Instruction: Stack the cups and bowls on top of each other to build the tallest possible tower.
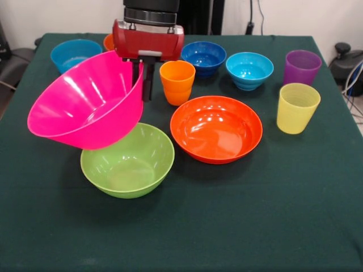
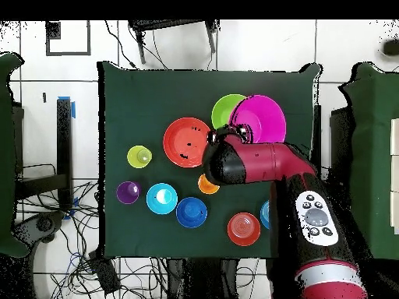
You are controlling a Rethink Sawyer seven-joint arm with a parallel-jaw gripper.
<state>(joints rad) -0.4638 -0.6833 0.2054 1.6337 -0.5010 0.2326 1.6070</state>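
Gripper on tilted pink bowl

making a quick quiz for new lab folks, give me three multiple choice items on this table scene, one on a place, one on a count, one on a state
1. Where does the yellow cup stand in the front view?
A. right next to the big orange bowl's left side
B. near the table's right edge, in front of the purple cup
C. inside the green bowl

2. How many cups are on the table?
A. one
B. three
C. five

3. How is the pink bowl sitting?
A. upside down on the cloth
B. flat inside the orange bowl
C. tilted, held at its rim by the end effector, its bottom over the green bowl

Answers:
1 B, it stands by the right edge, closer to the camera than the purple one.
2 B, orange cup, yellow and purple.
3 C, its opening faces sideways and up while the fingers clamp its rim.
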